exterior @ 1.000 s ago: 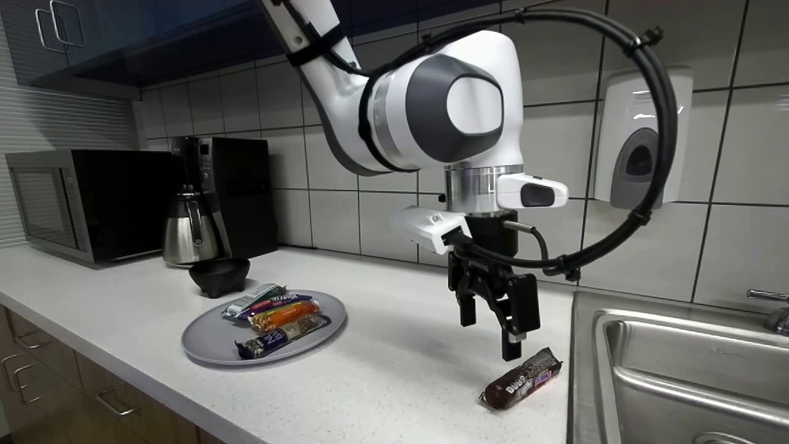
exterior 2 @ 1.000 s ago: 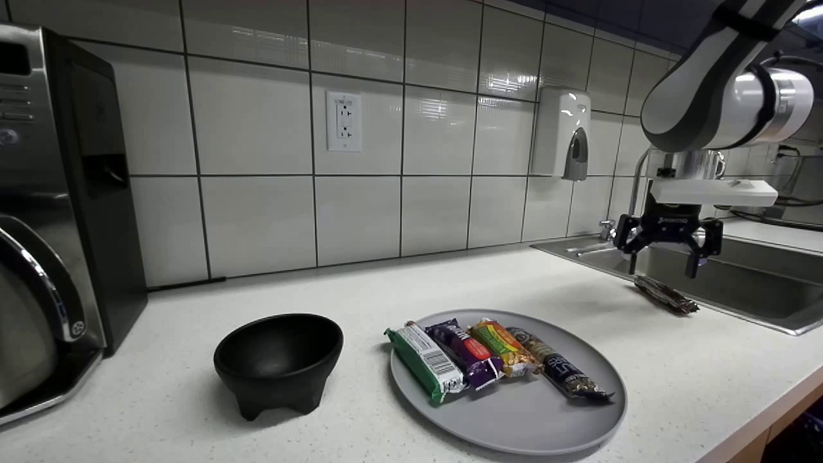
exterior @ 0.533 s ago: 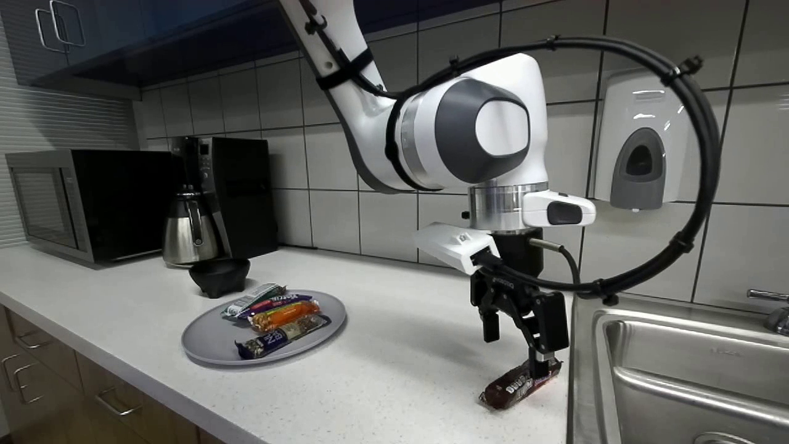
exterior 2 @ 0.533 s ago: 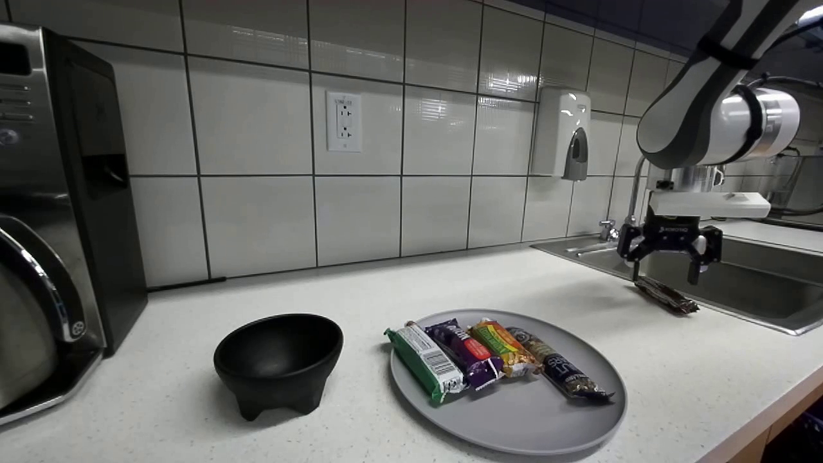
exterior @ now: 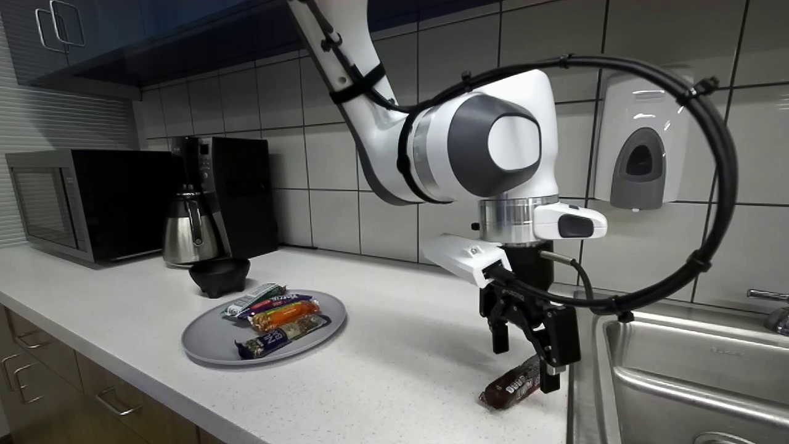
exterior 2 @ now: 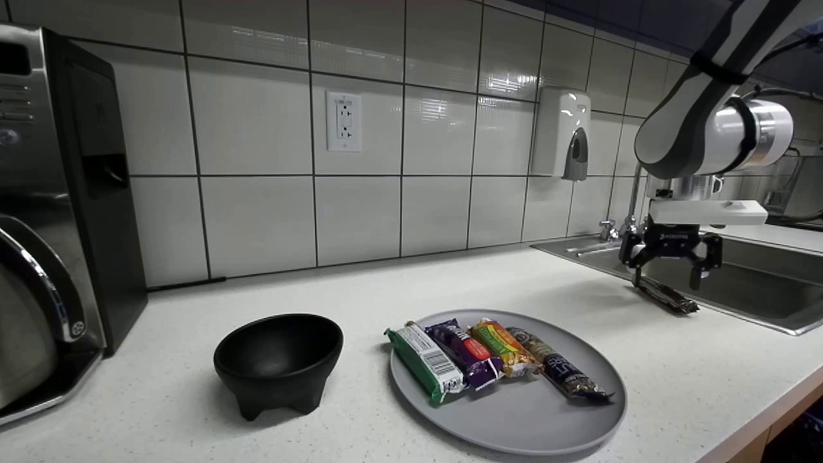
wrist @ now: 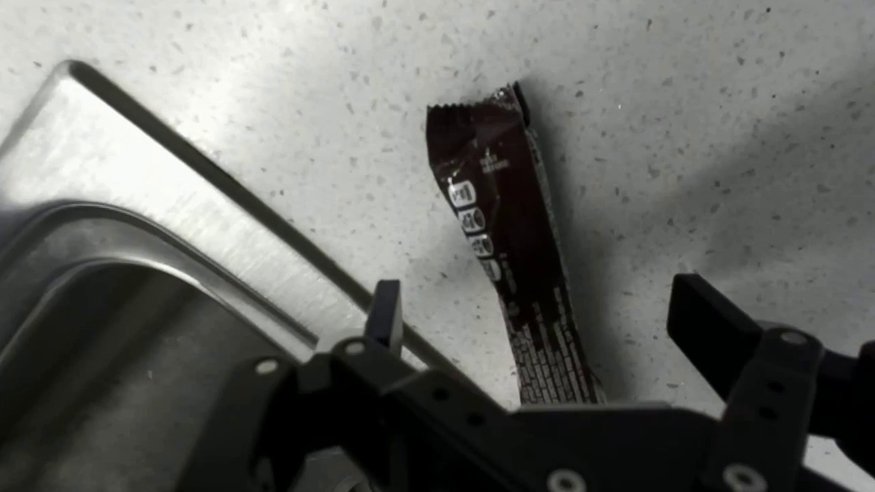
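Note:
My gripper point(wrist: 538, 299) is open, with its fingers set wide on either side of a dark brown wrapped bar point(wrist: 509, 212) in the wrist view. Neither finger appears to touch the bar, whose near end is hidden behind the gripper body. In an exterior view the brown bar point(exterior: 510, 388) lies on the counter beside the sink, one finger point(exterior: 550, 379) covering its far end. Seen from elsewhere, the gripper point(exterior 2: 666, 281) hangs low over the same bar point(exterior 2: 672, 299), close to the counter.
The steel sink point(wrist: 205, 225) has its rim right beside the bar. A grey plate point(exterior 2: 514, 421) carries several wrapped bars. A black bowl point(exterior 2: 276, 366), a coffee maker point(exterior: 240, 197) with a steel carafe point(exterior: 190, 231), and a microwave point(exterior: 117, 197) stand further along the counter.
Over the last second my gripper has come down and, in an exterior view, shifted right to stand around the brown bar. Its jaws have stayed open, and the bar has not moved.

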### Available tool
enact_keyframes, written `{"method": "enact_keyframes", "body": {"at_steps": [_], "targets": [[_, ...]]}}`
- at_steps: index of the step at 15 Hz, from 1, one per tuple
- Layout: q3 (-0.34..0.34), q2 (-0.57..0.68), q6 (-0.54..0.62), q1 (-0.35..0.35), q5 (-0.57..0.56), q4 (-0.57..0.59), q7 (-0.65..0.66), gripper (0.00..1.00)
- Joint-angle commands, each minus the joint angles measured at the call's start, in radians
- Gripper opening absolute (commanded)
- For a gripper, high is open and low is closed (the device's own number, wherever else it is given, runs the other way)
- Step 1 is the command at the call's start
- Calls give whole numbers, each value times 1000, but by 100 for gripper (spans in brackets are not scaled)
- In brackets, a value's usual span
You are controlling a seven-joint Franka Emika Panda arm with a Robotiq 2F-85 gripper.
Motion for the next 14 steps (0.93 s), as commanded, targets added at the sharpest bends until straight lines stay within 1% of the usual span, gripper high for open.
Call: {"method": "enact_keyframes", "body": {"at_steps": [1, 2, 3, 4, 5, 6, 7, 8, 11, 13, 14], "targets": [[8, 28, 0, -16, 19, 35, -38, 100], [9, 34, 0, -16, 20, 39, -40, 100], [10, 39, 0, -16, 20, 43, -42, 75], [11, 45, 1, -16, 21, 46, -45, 74], [13, 52, 0, -17, 22, 50, -49, 68], [13, 57, 1, -18, 23, 52, -52, 58], [14, 61, 2, -19, 25, 53, -56, 51], [13, 66, 2, -19, 25, 55, -56, 42], [13, 69, 2, -16, 22, 61, -56, 20], [12, 63, 0, -10, 16, 62, -53, 3], [11, 57, 0, -8, 13, 60, -51, 0]]}}
